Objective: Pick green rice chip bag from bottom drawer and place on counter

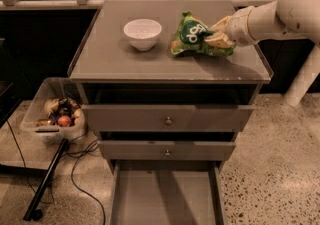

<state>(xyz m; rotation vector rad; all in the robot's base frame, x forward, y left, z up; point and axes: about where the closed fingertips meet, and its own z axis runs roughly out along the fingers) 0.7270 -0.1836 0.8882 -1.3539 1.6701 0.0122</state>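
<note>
The green rice chip bag [192, 35] rests on the counter [115, 59], right of centre, tilted with its round logo facing me. My gripper [216, 37] comes in from the right on a white arm and is shut on the bag's right edge, low over the counter top. The bottom drawer [165, 196] is pulled out at the foot of the cabinet and its flat grey floor shows nothing in it.
A white bowl [142, 33] stands on the counter left of the bag. Two upper drawers [168, 118] with small knobs are partly pulled out. A clear bin of items [54, 114] and cables lie on the floor at the left.
</note>
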